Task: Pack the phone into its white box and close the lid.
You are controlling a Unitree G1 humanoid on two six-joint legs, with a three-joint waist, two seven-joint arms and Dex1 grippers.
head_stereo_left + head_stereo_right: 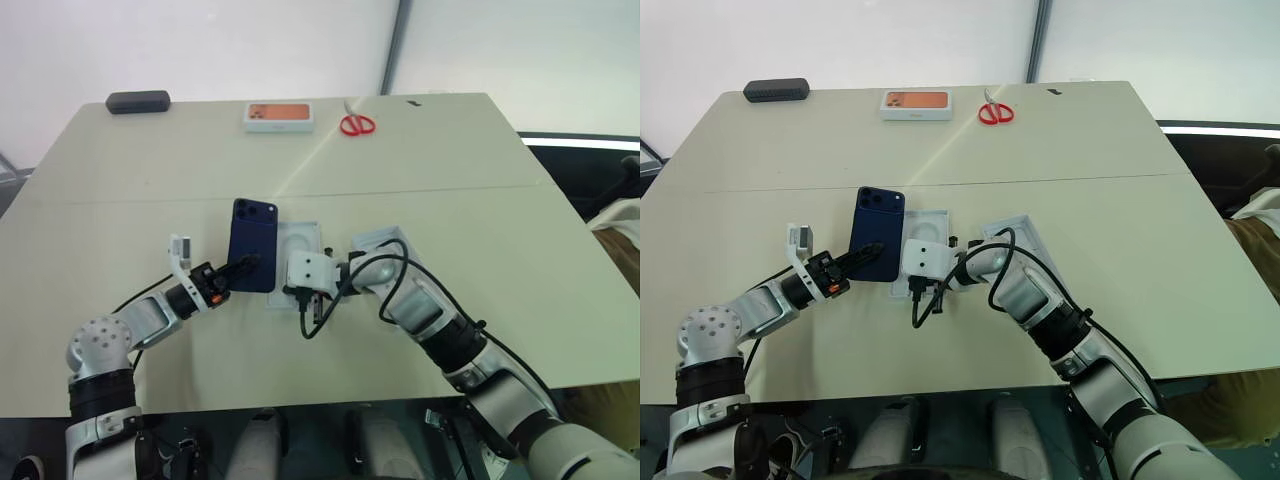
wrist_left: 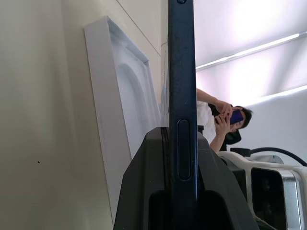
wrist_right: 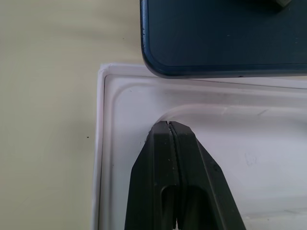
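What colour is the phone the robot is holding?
Dark navy blue. The phone, pinched by the left gripper, shows best in the left eye view.

Colours: phone (image 1: 253, 245) dark navy-blue, plain back. Insert tray (image 1: 300, 243) beside it white all over. Open box (image 1: 1023, 234) on the far side of the right arm also white. Counter (image 1: 450, 170) pale beige. At the far edge: black oblong case (image 1: 138, 101), white box with orange picture (image 1: 280, 116), red-handled scissors (image 1: 356, 123). Gripper fingers (image 3: 175, 182) black.
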